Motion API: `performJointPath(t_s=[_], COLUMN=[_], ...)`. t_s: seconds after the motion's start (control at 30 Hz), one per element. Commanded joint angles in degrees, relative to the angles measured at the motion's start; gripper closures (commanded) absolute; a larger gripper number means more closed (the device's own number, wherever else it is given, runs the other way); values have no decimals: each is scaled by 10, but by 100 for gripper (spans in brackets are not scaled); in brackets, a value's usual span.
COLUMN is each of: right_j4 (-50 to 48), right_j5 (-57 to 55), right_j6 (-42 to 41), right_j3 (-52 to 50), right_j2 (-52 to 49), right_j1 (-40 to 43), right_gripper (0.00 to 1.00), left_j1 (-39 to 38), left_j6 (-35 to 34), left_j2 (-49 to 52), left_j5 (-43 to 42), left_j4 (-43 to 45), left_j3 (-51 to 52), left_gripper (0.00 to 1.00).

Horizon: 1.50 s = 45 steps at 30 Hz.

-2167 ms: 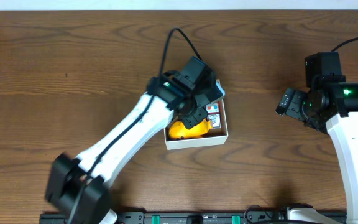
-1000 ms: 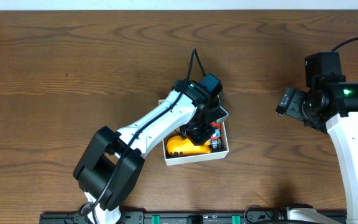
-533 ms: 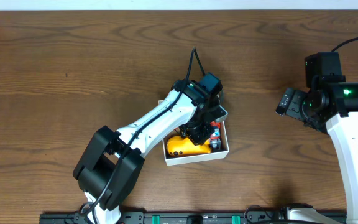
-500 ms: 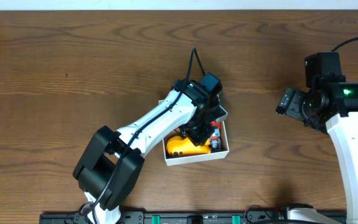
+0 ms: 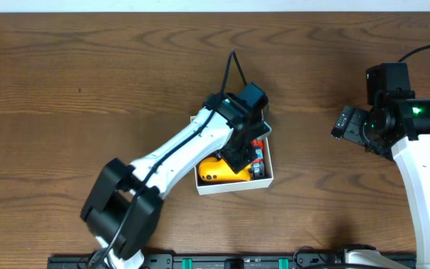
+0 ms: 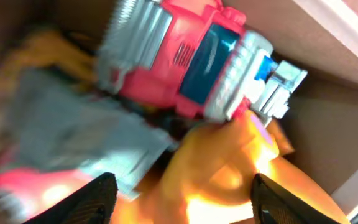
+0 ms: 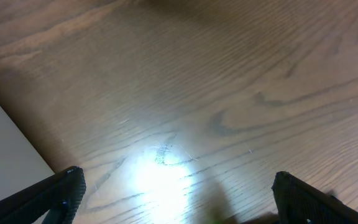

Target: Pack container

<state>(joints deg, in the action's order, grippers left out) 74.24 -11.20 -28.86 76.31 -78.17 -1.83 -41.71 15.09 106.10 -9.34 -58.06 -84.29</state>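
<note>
Left gripper (image 6: pixel 182 199) — jaws are standing apart, hanging in the container (image 5: pixel 237 186) over an orange toy (image 6: pixel 229 174) and a red toy (image 6: pixel 191 62). Right gripper (image 7: pixel 176 193) — jaws are gaping wide, hovering well apart from the container, which is sitting on the table (image 5: pixel 88 75).

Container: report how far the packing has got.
Done: orange toy and red toy lie inside the container. In hand: left tool hangs open above them, gripping nothing; right tool sits open over the table. Left: no loose toys show there, so probably only pulling the arm clear.
</note>
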Motion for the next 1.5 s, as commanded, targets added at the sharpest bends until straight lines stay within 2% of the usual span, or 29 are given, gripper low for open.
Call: performJointPath(t_s=[0.0,0.1,0.2,0.3,0.47,0.77,0.9,1.07,1.2,1.3,1.4,1.47], right_j4=[1,1,1,1,0,-3,-3,-3,-4,-3,-3,-3], right_j5=[-9,-9,-10,-10,-10,-10,-10,-10,-10,-10,-10,-10], right_j6=[7,7,7,7,7,7,7,7,7,7,7,7], right_j3=[-3,-3,-3,-3,-3,-3,-3,-3,-3,-3,-3,-3], right_j2=[-2,-2,-2,-2,-2,-2,-2,-2,-2,-2,-2,-2], right_j1=[5,5,5,5,5,5,5,5,5,5,5,5], right_gripper=[1,1,1,1,1,1,1,1,1,1,1,1], left_j1=[3,3,7,18,46,48,44,36,35,35,35,35], left_j6=[5,5,4,4,-28,-40,-69,-69,-69,-69,-69,-69], left_j2=[-56,-95,-128,-149,-156,-155,-155,-155,-155,-155,-155,-155], left_j5=[62,90,97,97,90,-45,-51,-52,-52,-52,-52,-52], left_j4=[-2,-2,-2,-4,-18,-50,-54,-42,-3,19,39,47], left_j3=[-20,-20,-20,-20,-19,11,49,100,125,127,127,127], left_gripper=[23,22,7,0,2,1,3,3,11,26,34,46])
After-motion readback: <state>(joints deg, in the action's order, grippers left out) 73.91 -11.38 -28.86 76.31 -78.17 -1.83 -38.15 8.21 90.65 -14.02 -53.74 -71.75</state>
